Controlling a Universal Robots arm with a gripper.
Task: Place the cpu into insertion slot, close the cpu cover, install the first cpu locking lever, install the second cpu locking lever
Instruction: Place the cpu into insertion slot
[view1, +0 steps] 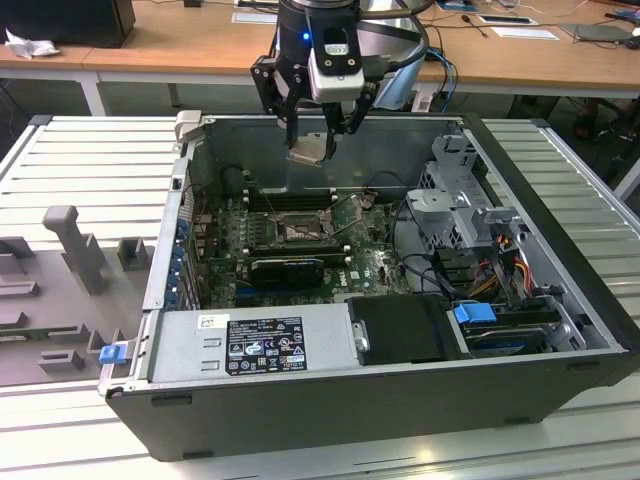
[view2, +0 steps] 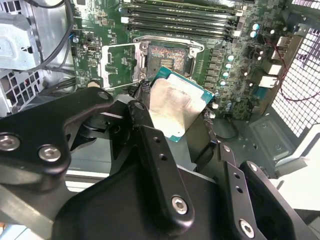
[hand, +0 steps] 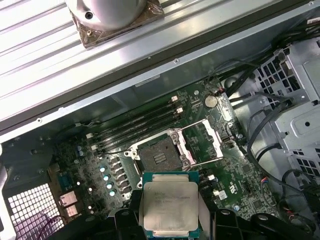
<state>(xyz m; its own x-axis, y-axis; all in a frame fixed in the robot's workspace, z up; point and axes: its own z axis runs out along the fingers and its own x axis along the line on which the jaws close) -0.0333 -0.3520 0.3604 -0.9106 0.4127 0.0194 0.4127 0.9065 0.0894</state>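
My gripper (view1: 309, 148) hangs above the open computer case, shut on the cpu (view1: 306, 151), a small flat square chip with a dull silver top. Both wrist views show the cpu (view2: 175, 106) (hand: 170, 204) clamped by its edges between the black fingers (view2: 146, 131). Below it on the green motherboard (view1: 385, 262) lies the insertion slot (view1: 298, 230) (view2: 167, 54) (hand: 159, 157), bare, its pin field showing. The cpu cover (hand: 204, 141) (view2: 119, 65) stands swung open beside the slot. The chip is well clear of the slot, not touching it.
Long black memory slots (view1: 286, 198) run behind the socket. A power supply box (view1: 262, 342) fills the case's near side. A metal drive cage (view1: 462, 200) with cables sits at the exterior view's right. The case walls ring the board.
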